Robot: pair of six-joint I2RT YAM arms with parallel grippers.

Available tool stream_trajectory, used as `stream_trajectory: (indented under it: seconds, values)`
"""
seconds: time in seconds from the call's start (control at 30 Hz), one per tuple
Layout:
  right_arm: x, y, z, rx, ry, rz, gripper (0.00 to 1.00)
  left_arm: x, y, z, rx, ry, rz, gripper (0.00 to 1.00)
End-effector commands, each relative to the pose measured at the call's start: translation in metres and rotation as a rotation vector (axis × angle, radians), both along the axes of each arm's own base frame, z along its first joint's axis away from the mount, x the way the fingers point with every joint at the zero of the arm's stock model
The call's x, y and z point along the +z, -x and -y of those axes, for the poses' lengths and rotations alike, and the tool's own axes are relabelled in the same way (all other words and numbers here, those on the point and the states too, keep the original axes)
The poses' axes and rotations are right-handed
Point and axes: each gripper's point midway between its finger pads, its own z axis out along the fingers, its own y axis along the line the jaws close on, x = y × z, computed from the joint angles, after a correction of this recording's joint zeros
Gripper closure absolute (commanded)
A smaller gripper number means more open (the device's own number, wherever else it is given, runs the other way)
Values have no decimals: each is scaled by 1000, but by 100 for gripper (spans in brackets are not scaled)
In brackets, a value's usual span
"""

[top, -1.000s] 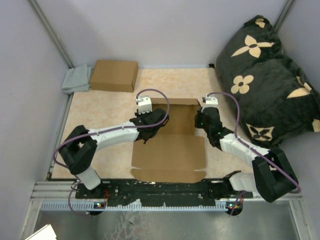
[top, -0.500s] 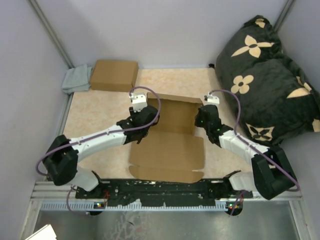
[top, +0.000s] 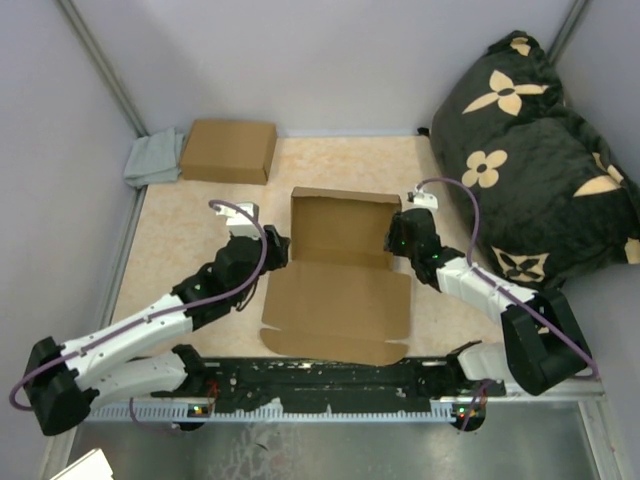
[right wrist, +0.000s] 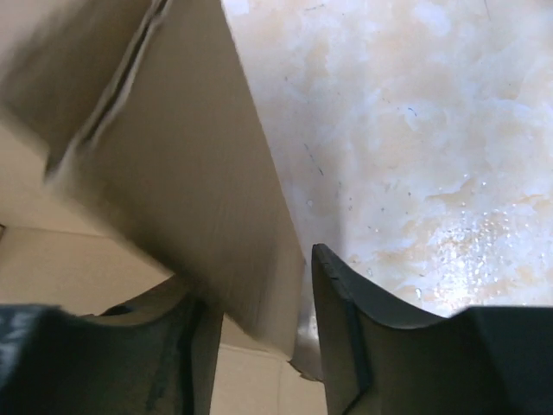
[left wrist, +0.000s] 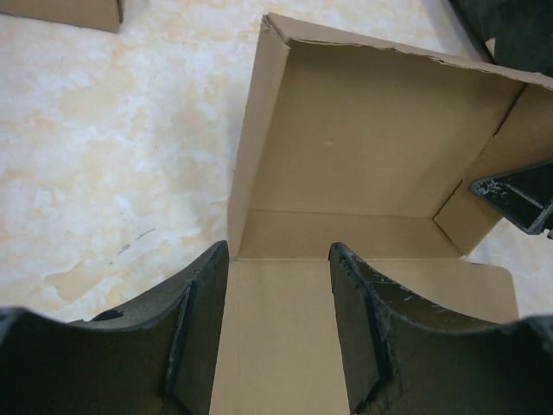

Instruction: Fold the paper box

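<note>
The left gripper (left wrist: 278, 252) hangs with its fingers spread and empty at the left edge of the paper box (top: 338, 270), which lies to its 3 o'clock. The right gripper (right wrist: 257, 298), also spread, straddles the box's upright right wall near the 2 o'clock corner. The box sits mid-table (top: 190, 230), its far walls raised and its near panel flat toward 6 o'clock.

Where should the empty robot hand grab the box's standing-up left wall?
Pinch the left wall of the paper box at its top edge, from above, one finger each side: it stands upright and thin. The open left gripper sits by its near end.
</note>
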Motion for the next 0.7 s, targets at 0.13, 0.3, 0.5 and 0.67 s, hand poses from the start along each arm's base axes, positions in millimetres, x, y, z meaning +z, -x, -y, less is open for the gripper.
stream_trajectory:
  seconds: [0.13, 0.3, 0.5, 0.67]
  values:
    - [24, -7, 6, -27, 33, 45, 48, 25, 10, -27, 21, -16, 76, 43]
    - [35, -11, 11, -47, 59, 50, 45, 42, 12, -34, 37, -24, 91, 43]
    - [49, -15, 10, -45, 53, 69, 45, 56, 14, -43, 47, -46, 103, 44]
    - [59, -16, 10, -28, 72, 76, 46, 65, 18, -52, 60, -56, 113, 44]
